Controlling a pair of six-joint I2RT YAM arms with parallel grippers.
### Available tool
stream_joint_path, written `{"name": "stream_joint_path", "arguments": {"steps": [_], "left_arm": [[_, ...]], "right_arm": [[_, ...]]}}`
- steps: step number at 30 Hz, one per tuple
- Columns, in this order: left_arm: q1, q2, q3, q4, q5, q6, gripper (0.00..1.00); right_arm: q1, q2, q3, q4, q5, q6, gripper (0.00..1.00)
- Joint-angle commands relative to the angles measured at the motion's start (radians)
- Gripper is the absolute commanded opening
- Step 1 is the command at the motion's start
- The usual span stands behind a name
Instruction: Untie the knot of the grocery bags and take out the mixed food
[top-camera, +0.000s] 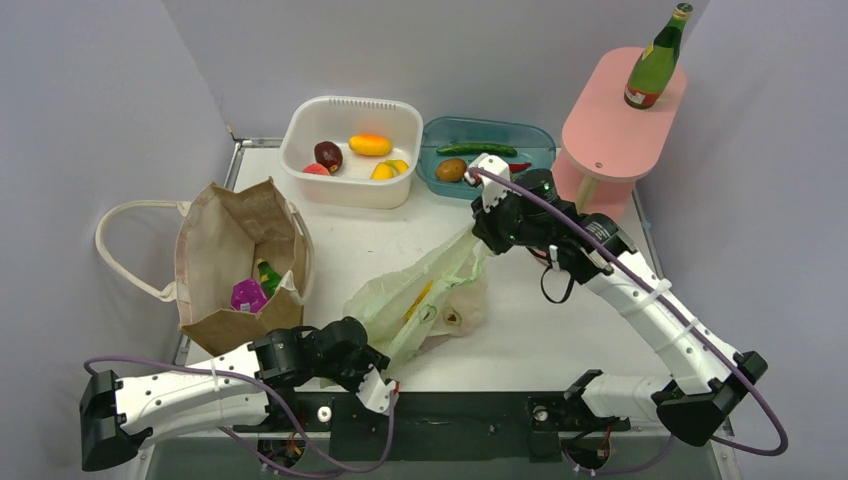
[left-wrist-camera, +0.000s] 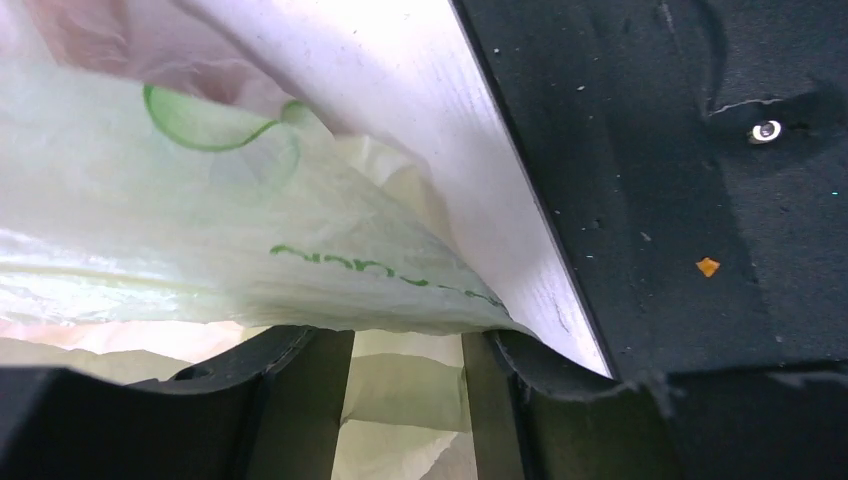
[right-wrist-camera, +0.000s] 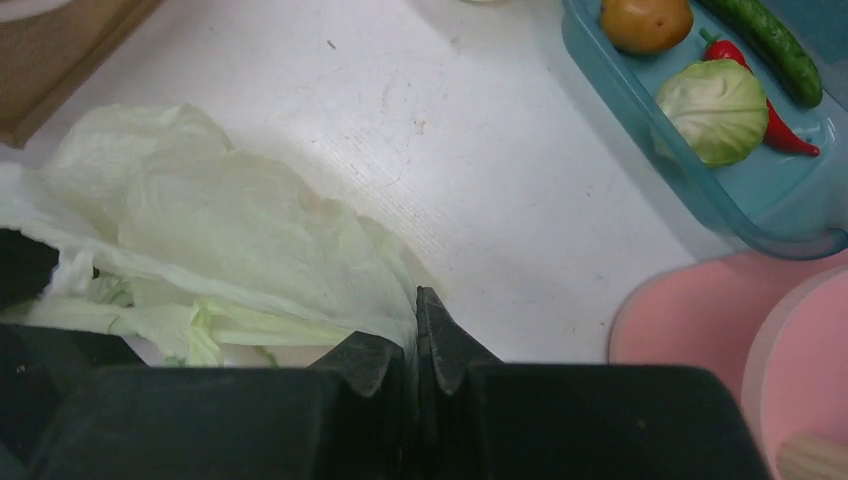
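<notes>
Plastic bag (top-camera: 385, 300), pale green and thin, lies across the middle of the counter (top-camera: 400, 225), drawn into a slack ridge between the two arms. The right pincer (right-wrist-camera: 418, 300) is pressed together on a twist of film at the bag's far end. The left pincer (left-wrist-camera: 405, 345) sits at the near end with its fingers apart, film draped over and between them, not pinched as far as I can tell. I judge the film light, limp and slippery; a single layer would likely stretch or slip out rather than hold. Something yellow (top-camera: 420, 298) shows through, and such contents would slide to the low point. The better hold is bunched material, several layers thick. Where the knot sits I cannot tell.
</notes>
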Motion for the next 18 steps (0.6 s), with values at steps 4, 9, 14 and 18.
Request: {"name": "stream_joint_path", "arguments": {"steps": [4, 9, 14, 18], "left_arm": [[-0.009, -0.034, 0.056, 0.070, -0.003, -0.097, 0.41], [-0.009, -0.044, 0.126, 0.158, -0.011, -0.225, 0.46], [0.000, -0.007, 0.139, 0.299, -0.127, -0.301, 0.48], [0.013, 0.016, 0.148, 0.398, -0.138, -0.361, 0.48]], "right_arm": [[0.100, -0.094, -0.146, -0.119, -0.045, -0.118, 0.00], [0.204, -0.124, -0.282, -0.139, -0.058, -0.132, 0.00], [0.219, -0.133, -0.347, -0.148, -0.063, -0.144, 0.00], [0.218, -0.130, -0.342, -0.113, -0.082, -0.118, 0.00]]}}
